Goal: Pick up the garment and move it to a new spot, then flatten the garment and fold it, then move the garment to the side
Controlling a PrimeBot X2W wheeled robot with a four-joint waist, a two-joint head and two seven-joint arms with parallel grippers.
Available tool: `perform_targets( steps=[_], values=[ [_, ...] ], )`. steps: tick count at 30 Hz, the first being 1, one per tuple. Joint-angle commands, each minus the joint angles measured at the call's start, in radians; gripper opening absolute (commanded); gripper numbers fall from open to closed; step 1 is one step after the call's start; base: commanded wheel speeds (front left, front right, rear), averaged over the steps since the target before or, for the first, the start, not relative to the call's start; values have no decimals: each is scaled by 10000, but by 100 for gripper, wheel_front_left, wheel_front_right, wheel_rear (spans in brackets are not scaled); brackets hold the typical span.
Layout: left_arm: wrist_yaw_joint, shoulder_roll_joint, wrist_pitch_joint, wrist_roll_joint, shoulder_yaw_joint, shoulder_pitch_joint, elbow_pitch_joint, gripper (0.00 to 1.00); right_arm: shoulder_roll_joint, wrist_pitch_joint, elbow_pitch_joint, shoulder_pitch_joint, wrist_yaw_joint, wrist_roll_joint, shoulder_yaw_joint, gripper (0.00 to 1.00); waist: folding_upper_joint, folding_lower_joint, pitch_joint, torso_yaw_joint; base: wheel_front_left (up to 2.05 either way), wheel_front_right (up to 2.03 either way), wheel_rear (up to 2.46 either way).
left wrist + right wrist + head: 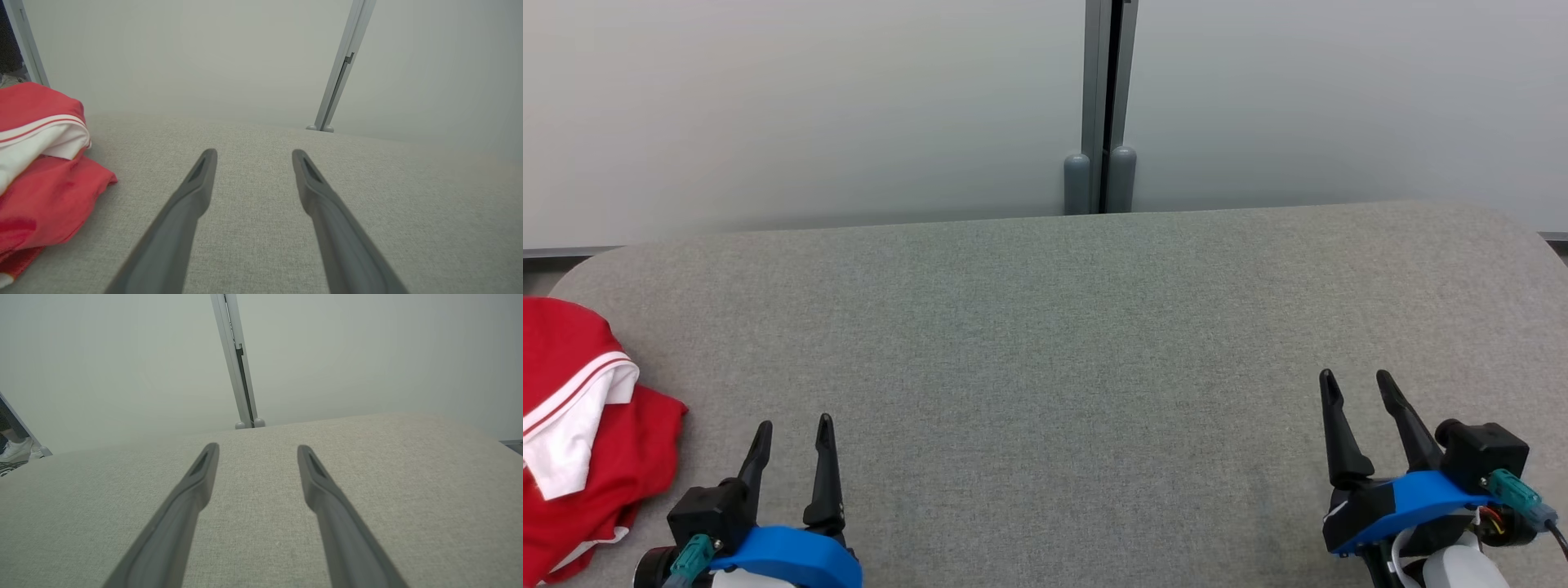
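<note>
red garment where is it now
The red garment lies crumpled at the left edge of the grey surface in the head view, just left of the left gripper, whose jaws stand open.

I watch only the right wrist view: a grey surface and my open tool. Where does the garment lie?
Observer: The red and white garment lies at the left edge of the grey surface, on the near side.
Operator: Does the left tool touch it?
Observer: No. The left tool stands open just to the right of it, apart from it.
Operator: Is it already flat?
Observer: No, it is bunched, with a white striped part on top.
</note>
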State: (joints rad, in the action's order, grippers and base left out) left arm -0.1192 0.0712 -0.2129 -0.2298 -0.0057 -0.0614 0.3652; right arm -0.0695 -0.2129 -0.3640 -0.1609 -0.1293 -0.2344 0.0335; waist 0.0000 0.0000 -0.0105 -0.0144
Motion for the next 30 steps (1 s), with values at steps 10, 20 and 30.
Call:
perform_targets(
  steps=[10, 20, 30],
  values=[
    [143, -50, -268, 882, 105, 82, 178, 100, 46, -266, -228, -221, -21, 1036, 62, 100, 0, 0, -8, -1, 0, 0, 0],
    [154, -82, -458, 1582, 262, 28, 171, 100, 110, -457, -228, -201, -15, 1690, 292, 100, 0, 0, -12, -26, 0, 0, 0],
    [131, -129, -537, 1932, 284, 0, 259, 100, 136, -541, -328, -190, -16, 2041, 280, 100, 0, 0, -55, 70, 0, 0, 0]
  ],
)
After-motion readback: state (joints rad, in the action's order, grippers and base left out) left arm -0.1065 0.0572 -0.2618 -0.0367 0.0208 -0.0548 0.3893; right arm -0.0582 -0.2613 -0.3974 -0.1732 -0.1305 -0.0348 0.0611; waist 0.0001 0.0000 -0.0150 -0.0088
